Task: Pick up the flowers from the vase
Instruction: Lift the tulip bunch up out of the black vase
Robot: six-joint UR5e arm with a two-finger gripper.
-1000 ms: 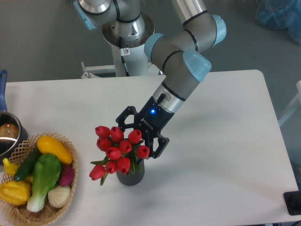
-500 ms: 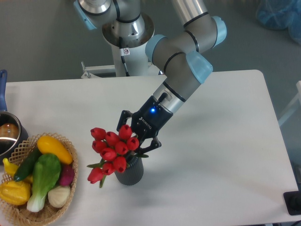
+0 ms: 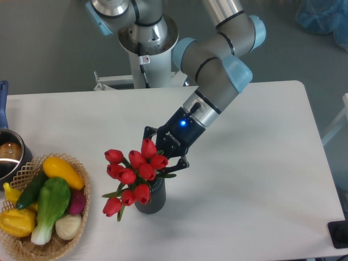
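The gripper (image 3: 162, 161), reaching in from 1 o'clock, grasps the red flowers (image 3: 133, 173) just above the grey vase (image 3: 150, 199); stems sit inside it.

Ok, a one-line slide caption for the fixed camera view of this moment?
UR5e hand closed on red tulip flowers standing in the dark ribbed vase, vegetable basket at left.
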